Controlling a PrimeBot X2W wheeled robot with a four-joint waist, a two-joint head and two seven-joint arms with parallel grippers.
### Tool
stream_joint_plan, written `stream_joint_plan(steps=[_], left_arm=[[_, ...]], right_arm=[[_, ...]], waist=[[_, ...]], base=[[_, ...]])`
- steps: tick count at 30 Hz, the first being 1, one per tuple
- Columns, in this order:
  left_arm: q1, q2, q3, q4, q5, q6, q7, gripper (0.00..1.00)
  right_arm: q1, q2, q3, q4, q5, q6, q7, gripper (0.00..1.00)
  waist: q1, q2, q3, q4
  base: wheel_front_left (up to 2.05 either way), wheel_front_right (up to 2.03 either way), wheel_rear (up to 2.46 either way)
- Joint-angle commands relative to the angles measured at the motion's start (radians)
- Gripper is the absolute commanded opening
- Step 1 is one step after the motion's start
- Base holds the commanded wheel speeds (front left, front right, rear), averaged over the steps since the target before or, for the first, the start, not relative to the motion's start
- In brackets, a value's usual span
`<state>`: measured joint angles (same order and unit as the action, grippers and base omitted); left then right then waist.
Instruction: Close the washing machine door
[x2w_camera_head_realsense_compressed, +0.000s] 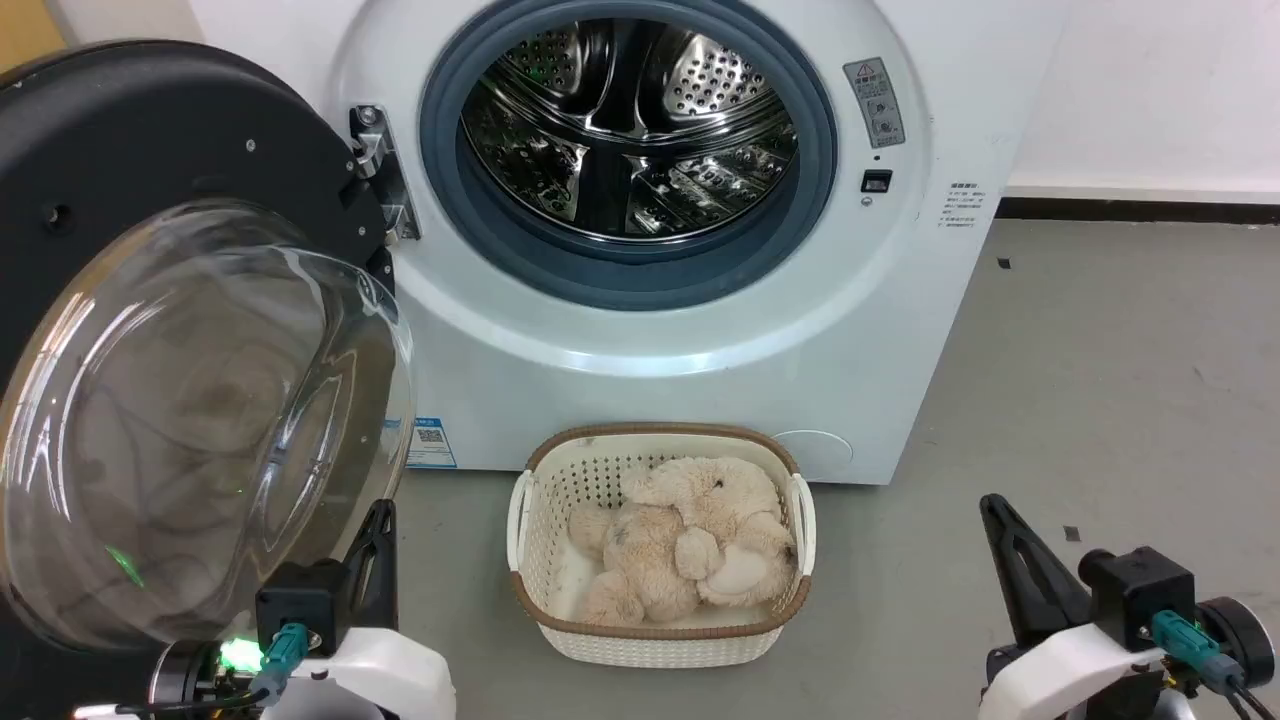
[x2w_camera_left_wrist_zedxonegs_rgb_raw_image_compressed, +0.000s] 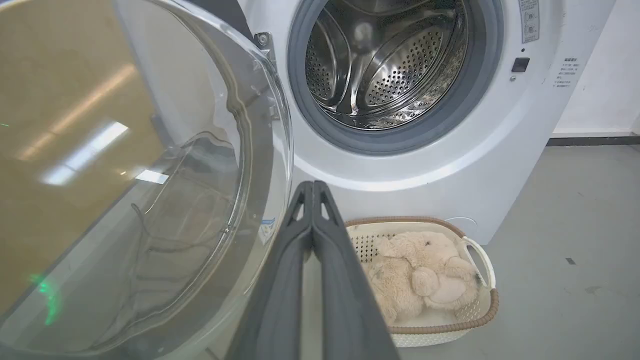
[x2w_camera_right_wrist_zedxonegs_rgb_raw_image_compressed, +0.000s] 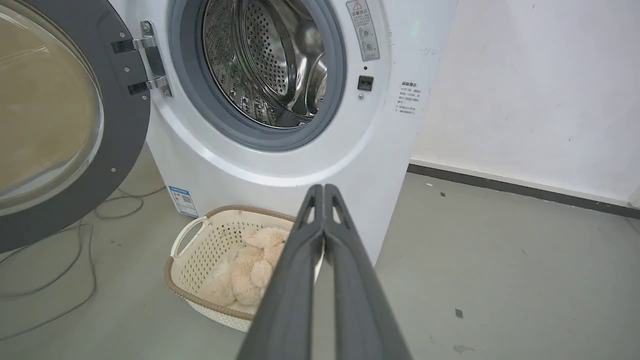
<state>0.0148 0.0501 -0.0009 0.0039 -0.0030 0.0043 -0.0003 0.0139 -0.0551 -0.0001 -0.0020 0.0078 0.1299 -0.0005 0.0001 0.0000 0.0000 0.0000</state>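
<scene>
The washing machine door (x2w_camera_head_realsense_compressed: 150, 300) stands swung wide open on the left, its matte black inner side and bulging clear glass bowl (x2w_camera_head_realsense_compressed: 200, 430) facing me. A metal hinge (x2w_camera_head_realsense_compressed: 385, 170) joins it to the white machine, whose grey-ringed steel drum opening (x2w_camera_head_realsense_compressed: 628, 140) is uncovered. My left gripper (x2w_camera_head_realsense_compressed: 380, 515) is shut with nothing in it, low beside the glass bowl's right edge; whether it touches the glass I cannot tell. In the left wrist view the door (x2w_camera_left_wrist_zedxonegs_rgb_raw_image_compressed: 150, 175) sits just left of the closed fingertips (x2w_camera_left_wrist_zedxonegs_rgb_raw_image_compressed: 312, 187). My right gripper (x2w_camera_head_realsense_compressed: 993, 505) is shut and empty, low on the right, far from the door (x2w_camera_right_wrist_zedxonegs_rgb_raw_image_compressed: 65, 115).
A cream perforated basket (x2w_camera_head_realsense_compressed: 530, 520) holding a beige plush toy (x2w_camera_head_realsense_compressed: 685, 535) stands on the grey floor right in front of the machine. Cables (x2w_camera_right_wrist_zedxonegs_rgb_raw_image_compressed: 60, 265) trail on the floor under the open door. A white wall (x2w_camera_right_wrist_zedxonegs_rgb_raw_image_compressed: 540, 90) lies to the right.
</scene>
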Motion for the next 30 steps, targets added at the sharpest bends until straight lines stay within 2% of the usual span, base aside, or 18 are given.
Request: stream_joint_plan(steps=[1,11,12,30], left_arm=[[-0.015,0.000,0.001,-0.004,0.003,-0.004,0.000,0.00],[0.001,0.000,0.000,0.001,0.000,0.001,-0.001,0.00],[0.001,0.000,-0.001,0.001,0.000,0.001,-0.001,1.00],[0.001,0.000,-0.017,0.011,-0.018,0.014,-0.034,1.00]], right_arm=[[-0.014,0.005,0.000,0.002,-0.008,0.001,0.000,0.00],[0.001,0.000,0.000,0.000,0.001,0.000,-0.001,0.00],[0.001,0.000,0.000,0.000,0.001,0.000,-0.001,1.00],[0.006,0.000,0.003,0.003,0.028,0.000,-0.034,1.00]], waist=[[-0.0001,0.0000,0.000,0.000],[0.0000,0.0000,0.000,0.000],[0.0000,0.0000,0.000,0.000],[-0.0001,0.0000,0.000,0.016]], base=[[0.00,0.00,0.00],[0.00,0.00,0.00],[0.00,0.00,0.00],[0.00,0.00,0.00]])
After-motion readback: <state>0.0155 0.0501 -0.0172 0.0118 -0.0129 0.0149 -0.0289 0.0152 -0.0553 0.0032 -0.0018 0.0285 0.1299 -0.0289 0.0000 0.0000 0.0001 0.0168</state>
